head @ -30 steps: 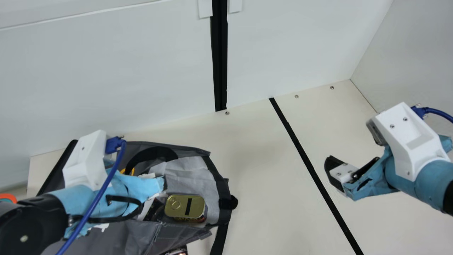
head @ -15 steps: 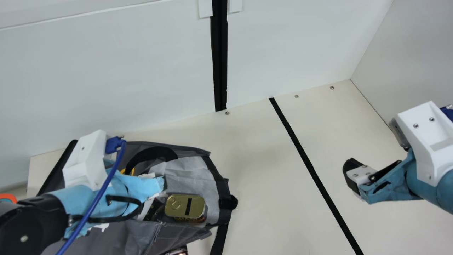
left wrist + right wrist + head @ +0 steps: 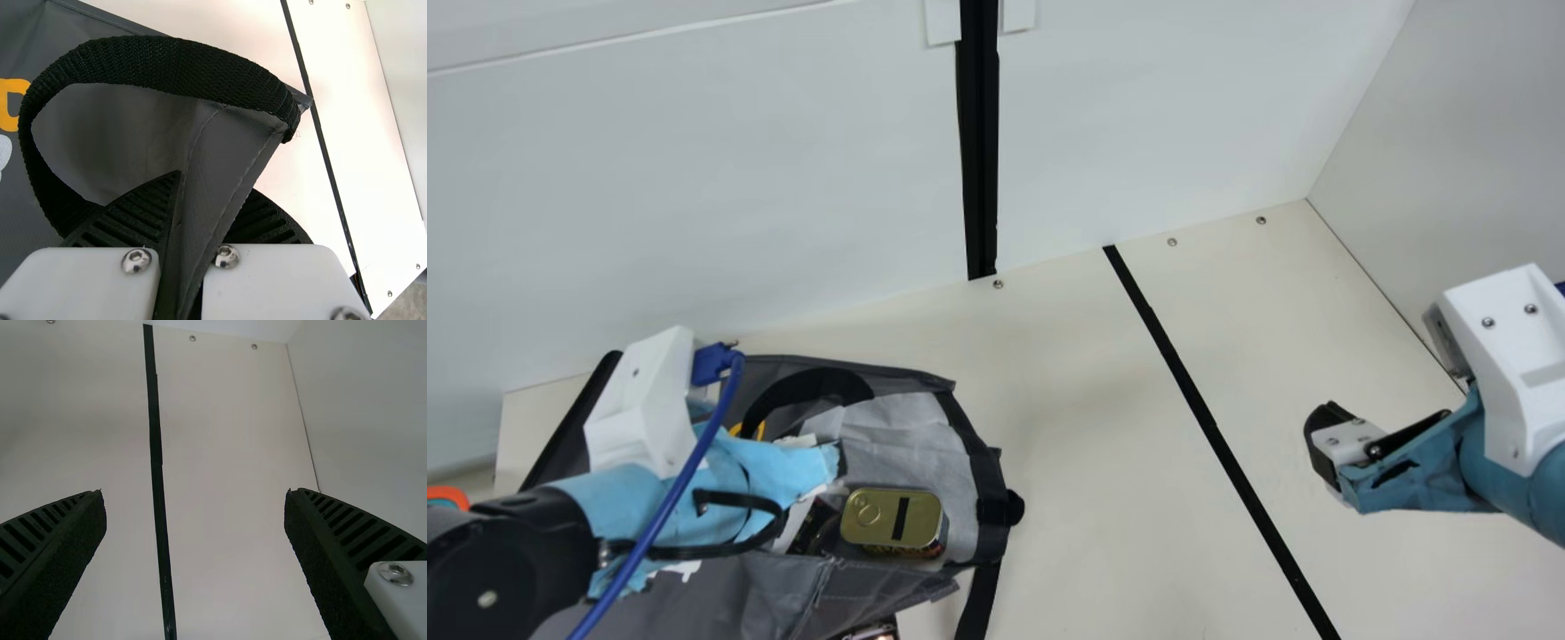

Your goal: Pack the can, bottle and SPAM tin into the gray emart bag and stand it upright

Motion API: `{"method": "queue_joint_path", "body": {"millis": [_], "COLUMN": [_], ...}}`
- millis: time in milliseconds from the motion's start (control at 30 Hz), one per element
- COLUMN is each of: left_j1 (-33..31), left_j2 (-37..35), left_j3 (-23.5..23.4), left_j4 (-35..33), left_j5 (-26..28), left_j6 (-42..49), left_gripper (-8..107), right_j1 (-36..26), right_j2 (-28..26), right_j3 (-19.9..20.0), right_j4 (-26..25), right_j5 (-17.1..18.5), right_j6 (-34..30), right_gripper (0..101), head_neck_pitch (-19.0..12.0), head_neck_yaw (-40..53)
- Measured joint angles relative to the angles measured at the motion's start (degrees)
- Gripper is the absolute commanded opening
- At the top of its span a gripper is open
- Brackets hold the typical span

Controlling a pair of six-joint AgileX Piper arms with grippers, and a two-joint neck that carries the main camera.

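The gray bag (image 3: 907, 427) lies on the table at the left of the main view, its opening toward the right. Inside its mouth rests the SPAM tin (image 3: 892, 518), gold lid facing up, beside a dark, partly hidden item (image 3: 815, 526). My left gripper (image 3: 796, 467) is over the bag, fingertips hidden there; in the left wrist view the left gripper (image 3: 203, 200) is shut on a fold of the bag's edge, next to a black handle (image 3: 167, 63). Off to the right of the bag, my right gripper (image 3: 1329, 449) is empty; in its wrist view the right gripper (image 3: 195, 497) stands wide open.
A shiny dark object (image 3: 871, 631) shows partly at the bottom edge, by a hanging black strap (image 3: 983, 591). A black line (image 3: 1200, 409) crosses the cream table. White walls (image 3: 694, 178) stand behind and at the right.
My right arm has moved to the right, farther from the bag, slowing in the latest half second. The left arm, bag and tin have kept their places.
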Motion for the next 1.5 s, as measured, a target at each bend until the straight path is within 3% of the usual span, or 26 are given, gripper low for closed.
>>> {"method": "queue_joint_path", "body": {"millis": [1100, 1500], "left_j1": [0.00, 0.00], "left_j2": [0.00, 0.00], "left_j3": [0.00, 0.00], "left_j4": [0.00, 0.00], "left_j5": [0.00, 0.00], "left_j6": [0.00, 0.00], "left_gripper": [-8, -8], "right_j1": [-6.31, -5.53], "right_j2": [-2.24, -2.54], "right_j3": [0.31, 0.92], "right_j4": [0.77, 0.77], "right_j5": [-0.06, -0.06], "right_j6": [6.30, 7.97], "right_gripper": [95, 95], "head_neck_pitch": [0.00, 0.00], "head_neck_yaw": [0.00, 0.00]}}
